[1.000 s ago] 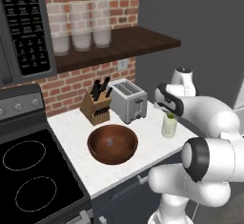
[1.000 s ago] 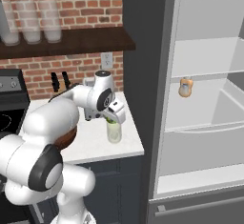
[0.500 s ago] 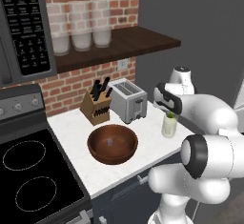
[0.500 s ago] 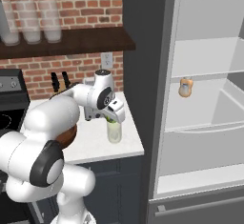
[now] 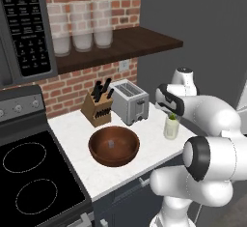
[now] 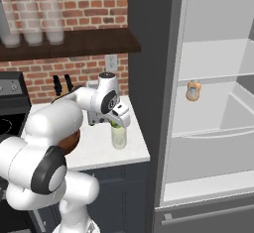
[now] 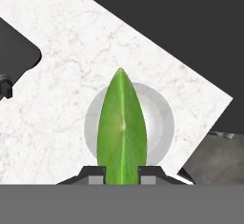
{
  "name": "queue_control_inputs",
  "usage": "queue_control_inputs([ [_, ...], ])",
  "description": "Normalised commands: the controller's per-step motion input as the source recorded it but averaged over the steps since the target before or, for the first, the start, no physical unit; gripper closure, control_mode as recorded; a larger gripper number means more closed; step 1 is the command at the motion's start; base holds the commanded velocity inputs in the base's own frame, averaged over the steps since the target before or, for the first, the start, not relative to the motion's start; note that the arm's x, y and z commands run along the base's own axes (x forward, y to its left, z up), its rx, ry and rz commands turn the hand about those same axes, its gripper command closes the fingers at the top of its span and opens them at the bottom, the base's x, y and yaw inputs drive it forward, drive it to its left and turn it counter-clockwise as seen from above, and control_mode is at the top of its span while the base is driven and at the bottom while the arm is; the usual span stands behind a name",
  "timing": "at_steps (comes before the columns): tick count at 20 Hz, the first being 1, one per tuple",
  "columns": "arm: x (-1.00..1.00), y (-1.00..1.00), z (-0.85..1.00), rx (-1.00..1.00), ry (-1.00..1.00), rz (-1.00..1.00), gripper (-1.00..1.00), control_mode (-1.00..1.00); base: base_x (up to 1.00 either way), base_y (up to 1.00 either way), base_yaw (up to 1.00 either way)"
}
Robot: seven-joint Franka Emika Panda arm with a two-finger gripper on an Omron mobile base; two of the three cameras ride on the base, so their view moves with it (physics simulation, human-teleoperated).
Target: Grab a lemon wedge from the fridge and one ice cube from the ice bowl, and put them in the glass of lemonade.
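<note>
Matte grey fridge (image 6: 208, 103) stands open at the right of the right base view, pale shelves exposed; a small orange-tan bottle (image 6: 193, 90) sits on a middle shelf. No second wedge can be made out inside at this resolution.

White marble table (image 5: 72, 124) runs from the black stove (image 5: 34, 173) to the dark gap beside the fridge. Dark wooden shelf (image 5: 120, 45) above carries three tall frosted jars (image 5: 82, 28). Against the brick wall: silver toaster (image 5: 131, 103), with the knife block (image 5: 98, 106) just to its left.

Ice bowl (image 5: 114, 146), dark reddish-brown wood, sits near the front edge of the table, in front of the knife block and toaster. One small pale ice cube (image 5: 112, 143) lies in its middle.

Glass of lemonade (image 5: 171, 127) stands near the right end of the table, well apart from the bowl. In the hand view its round rim (image 7: 164, 118) lies directly below the camera.

Pincer (image 7: 121, 170) is poised straight above the glass, fingers clamped on the lemon wedge (image 7: 122, 127). The wedge reads green with a pale central ridge, pointed end facing away from the camera, centred over the glass mouth. In the left base view a green speck (image 5: 171, 117) sits at the glass rim; whether the wedge touches the liquid cannot be told.
</note>
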Motion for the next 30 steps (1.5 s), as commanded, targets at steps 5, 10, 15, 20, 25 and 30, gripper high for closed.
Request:
queue_control_inputs([
  [5, 0.0, 0.0, 0.0, 0.0, 0.0, 0.0, -1.0, -1.0, 0.0, 0.0, 0.0],
  [10, 0.0, 0.0, 0.0, 0.0, 0.0, 0.0, -1.0, -1.0, 0.0, 0.0, 0.0],
  [15, 0.0, 0.0, 0.0, 0.0, 0.0, 0.0, -1.0, -1.0, 0.0, 0.0, 0.0],
  [20, 0.0, 0.0, 0.05, 0.0, 0.0, 0.0, -1.0, -1.0, 0.0, 0.0, 0.0],
  [25, -0.02, -0.05, 0.09, 0.02, 0.0, 0.0, -1.0, -1.0, 0.0, 0.0, 0.0],
  [30, -0.13, -0.02, 0.15, 0.05, -0.07, 0.0, -1.0, -1.0, 0.0, 0.0, 0.0],
])
